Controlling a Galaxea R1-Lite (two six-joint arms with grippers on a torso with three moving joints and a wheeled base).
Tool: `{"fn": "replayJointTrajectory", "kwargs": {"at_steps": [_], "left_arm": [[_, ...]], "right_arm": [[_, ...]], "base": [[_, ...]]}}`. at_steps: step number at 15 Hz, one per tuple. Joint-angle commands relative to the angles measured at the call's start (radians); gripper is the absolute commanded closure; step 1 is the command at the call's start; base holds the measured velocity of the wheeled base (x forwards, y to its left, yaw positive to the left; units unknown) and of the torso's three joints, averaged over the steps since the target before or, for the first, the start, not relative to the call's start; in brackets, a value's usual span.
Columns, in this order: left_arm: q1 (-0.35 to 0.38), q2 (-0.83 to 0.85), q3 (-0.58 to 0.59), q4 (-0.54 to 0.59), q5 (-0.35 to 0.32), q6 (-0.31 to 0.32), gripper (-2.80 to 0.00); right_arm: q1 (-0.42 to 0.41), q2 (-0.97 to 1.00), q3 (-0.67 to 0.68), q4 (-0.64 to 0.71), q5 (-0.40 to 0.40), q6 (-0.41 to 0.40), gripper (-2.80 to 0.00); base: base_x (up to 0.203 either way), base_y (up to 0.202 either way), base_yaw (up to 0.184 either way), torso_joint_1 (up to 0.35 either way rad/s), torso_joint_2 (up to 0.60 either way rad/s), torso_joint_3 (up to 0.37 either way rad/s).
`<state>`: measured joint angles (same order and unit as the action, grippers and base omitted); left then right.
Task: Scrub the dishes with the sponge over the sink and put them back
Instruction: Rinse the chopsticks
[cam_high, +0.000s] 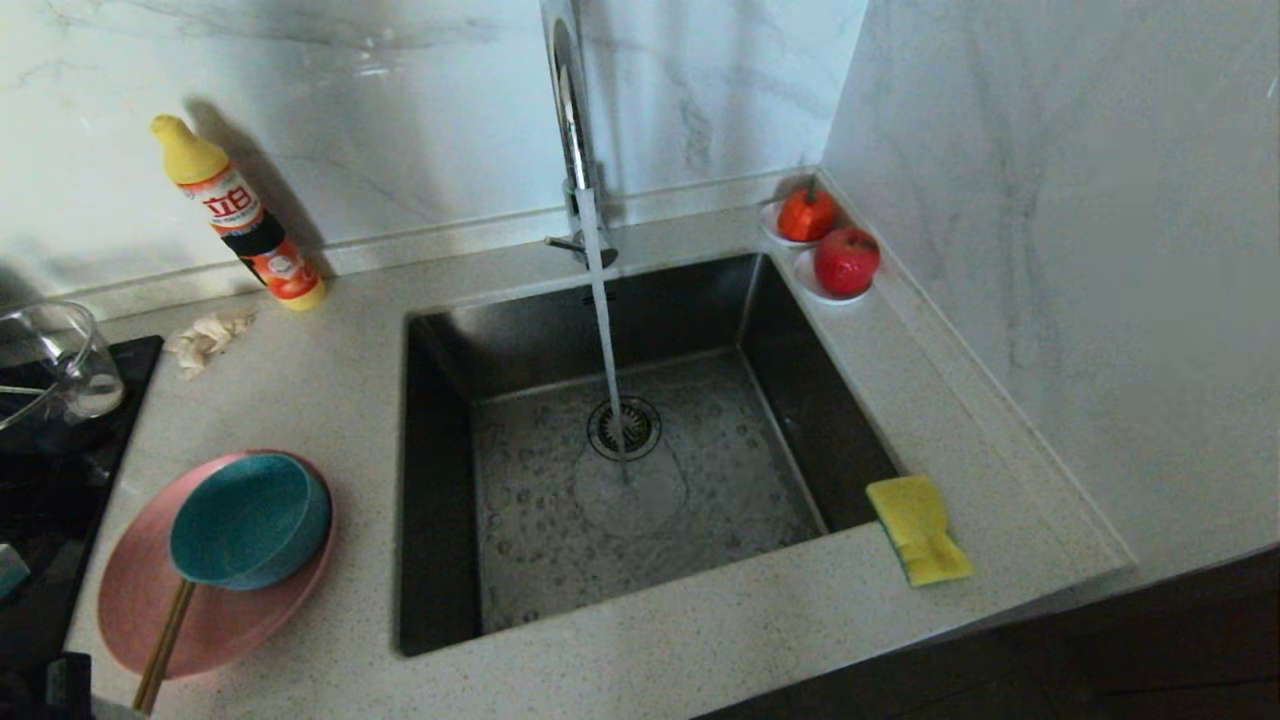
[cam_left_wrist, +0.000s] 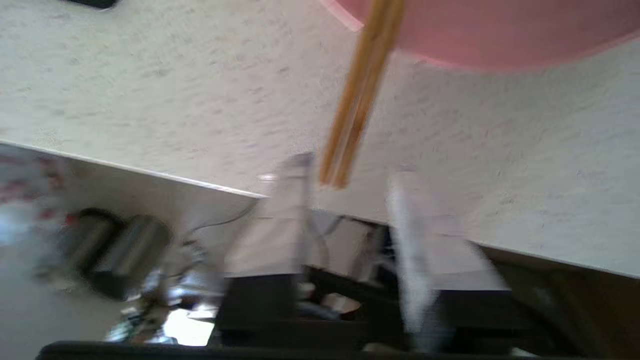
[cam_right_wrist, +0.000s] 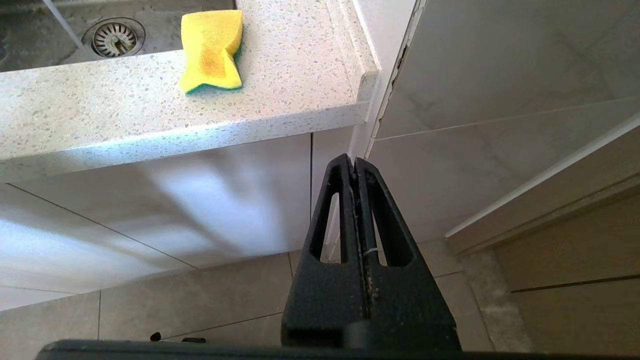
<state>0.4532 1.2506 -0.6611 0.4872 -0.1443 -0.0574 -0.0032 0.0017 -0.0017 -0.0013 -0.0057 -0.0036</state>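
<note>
Step in hand, as judged: opening of the task, left gripper (cam_left_wrist: 350, 200) nearing the dishes; nothing scrubbed yet

Wide shallow pink plate (cam_high: 215, 620): on the speckled worktop (cam_high: 700, 620), left of the sink

Small round teal bowl (cam_high: 250, 520): resting on the plate

Pair of thin brown wooden chopsticks (cam_left_wrist: 357, 100): lying from plate toward the worktop's front edge

Left gripper fingers (cam_left_wrist: 287, 210): parted, tips either side of the chopstick ends, gripping nothing

Next move, judged: advance until the sticks lie between the fingers, then pinch

Rectangular yellow sponge with green backing (cam_high: 918, 528): at the sink's right front corner, untouched

Square brushed-steel sink (cam_high: 450, 420): tap running into drain

Right gripper (cam_right_wrist: 356, 165): parked below worktop level, fingers clenched, empty
</note>
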Motion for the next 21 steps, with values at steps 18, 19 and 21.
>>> {"fn": "replayJointTrajectory", "kwargs": {"at_steps": [18,19,21], "left_arm": [[0.044,0.109,0.029,0.088,-0.071,-0.059,-2.8],[0.044,0.12,0.031,0.087,-0.076,-0.059,-2.8],[0.044,0.142,0.034,0.083,-0.078,-0.058,-2.8]], "right_arm": [[0.0,0.0,0.0,0.0,0.0,-0.001,0.0],[0.0,0.001,0.0,0.0,0.0,-0.001,0.0],[0.0,0.001,0.001,0.0,0.0,0.0,0.0]], "base": [[0.0,0.0,0.0,0.0,0.0,0.0],[0.0,0.0,0.0,0.0,0.0,0.0],[0.0,0.0,0.0,0.0,0.0,0.0]]}}
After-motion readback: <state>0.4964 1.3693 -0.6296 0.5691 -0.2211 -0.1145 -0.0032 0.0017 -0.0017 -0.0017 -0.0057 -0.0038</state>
